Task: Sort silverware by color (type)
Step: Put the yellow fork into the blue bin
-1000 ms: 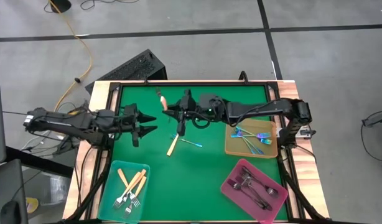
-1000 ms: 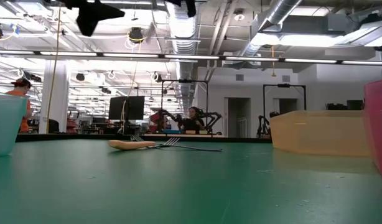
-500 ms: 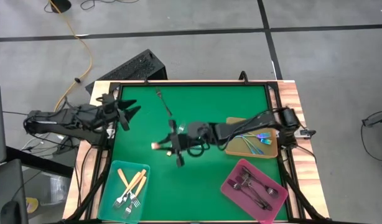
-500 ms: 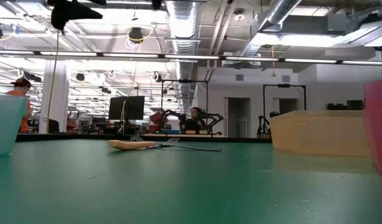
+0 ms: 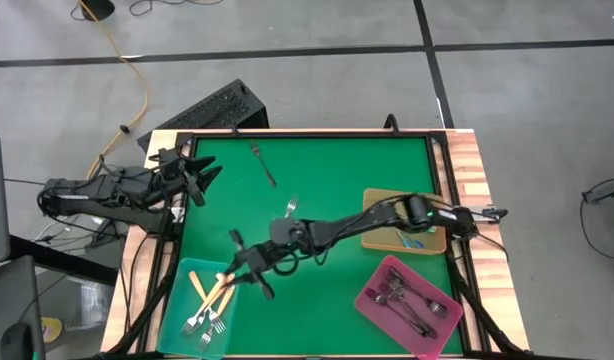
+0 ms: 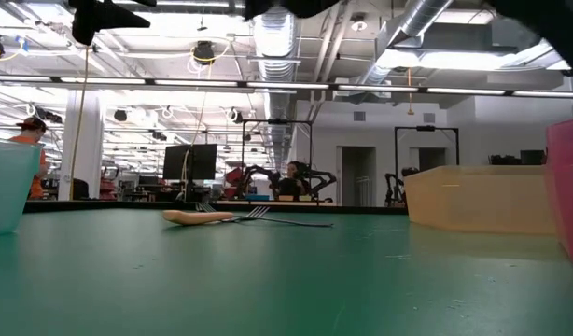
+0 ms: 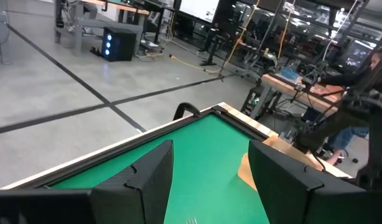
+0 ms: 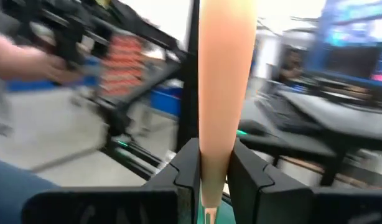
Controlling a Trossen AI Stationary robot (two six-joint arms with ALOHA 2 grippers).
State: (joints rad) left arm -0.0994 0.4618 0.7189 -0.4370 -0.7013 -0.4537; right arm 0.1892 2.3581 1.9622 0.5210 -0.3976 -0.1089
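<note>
My right gripper reaches across the green mat to the far right corner of the teal tray and is shut on a cream-handled fork. Several cream forks lie in that tray. My left gripper hangs open with nothing in it over the table's left edge. A dark fork lies flat on the mat near the far edge. Another cream fork lies on the mat. In the high view only its metal end shows beside my right arm. My right gripper pinches the fork's cream handle between its two fingers. The handle sticks out well past the fingertips. The fingers come nearly level, slanting from the table's right toward its near left corner. The fork is lifted clear of the mat.
A tan tray with iridescent forks stands at the right under my right arm. A pink tray with dark forks sits at the near right. A slim fork lies beside the cream one on the mat. A raised black frame rims the mat.
My right gripper, shut on the cream fork, has swung from the mat's middle toward the near left and come down by the teal tray, turning to point toward the near left corner. My left gripper has drawn back toward the table's far left and stayed open.
</note>
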